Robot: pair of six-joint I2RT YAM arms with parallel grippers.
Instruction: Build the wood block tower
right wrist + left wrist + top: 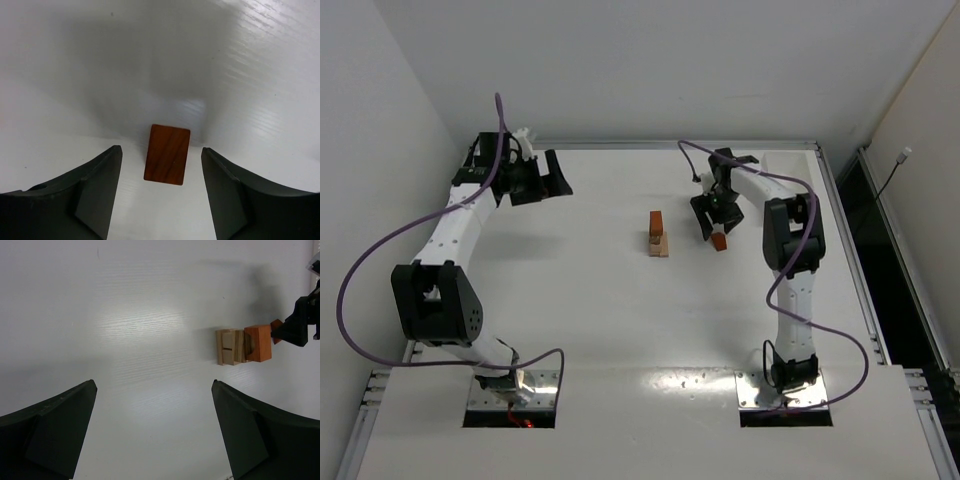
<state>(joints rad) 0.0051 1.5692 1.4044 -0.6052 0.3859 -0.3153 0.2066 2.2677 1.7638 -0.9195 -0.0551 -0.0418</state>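
The wood block tower [658,235] stands mid-table: light tan blocks at the base with a reddish-brown block on top. It also shows in the left wrist view [243,346], far ahead on the right. A loose reddish-brown flat block [167,154] lies on the table between the open fingers of my right gripper [161,150], which hovers just above it without touching; in the top view the block [719,242] sits right of the tower under the right gripper [713,222]. My left gripper [548,178] is open and empty at the far left, well away from the tower.
The white table [620,320] is bounded by a raised metal rim at the back and right [840,210]. White walls stand behind and to the left. The arms' cables loop over the table's left and right sides.
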